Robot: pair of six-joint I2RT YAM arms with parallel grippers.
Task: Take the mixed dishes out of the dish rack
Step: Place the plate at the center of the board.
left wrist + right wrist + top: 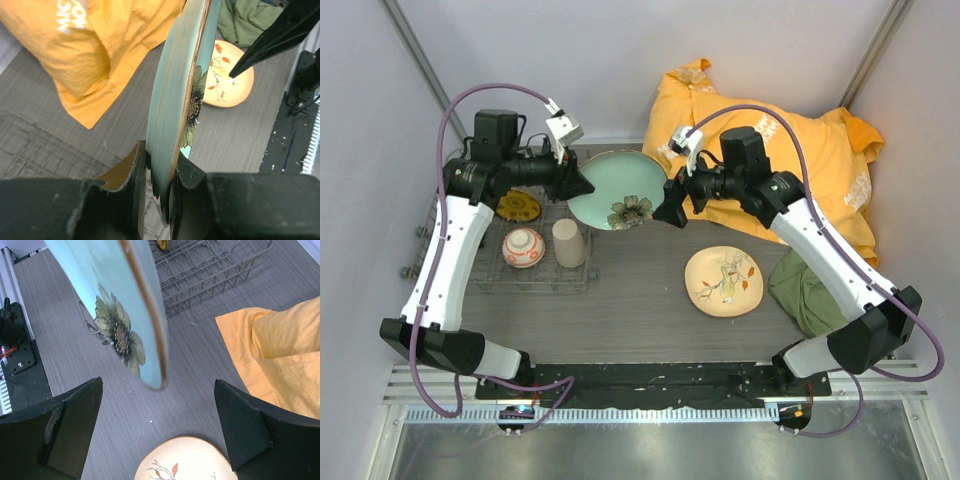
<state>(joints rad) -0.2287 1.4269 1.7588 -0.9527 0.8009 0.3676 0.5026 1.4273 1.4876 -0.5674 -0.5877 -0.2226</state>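
In the dish rack (535,285) sit the small yellow-and-dark patterned plate (518,206), the small white-and-red bowl (523,247) and the beige cup (568,243). At the rack's right end the left gripper (582,185) pinches the rim of the pale green plate (620,188), which it holds on edge. Further right of the rack, the right gripper (670,212) gapes wide at the plate's edge.

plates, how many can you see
3: pale green plate gripped on edge in the left hand, small yellow-and-dark plate in the dish rack, cream plate flat on the table; the left arm may hide others.
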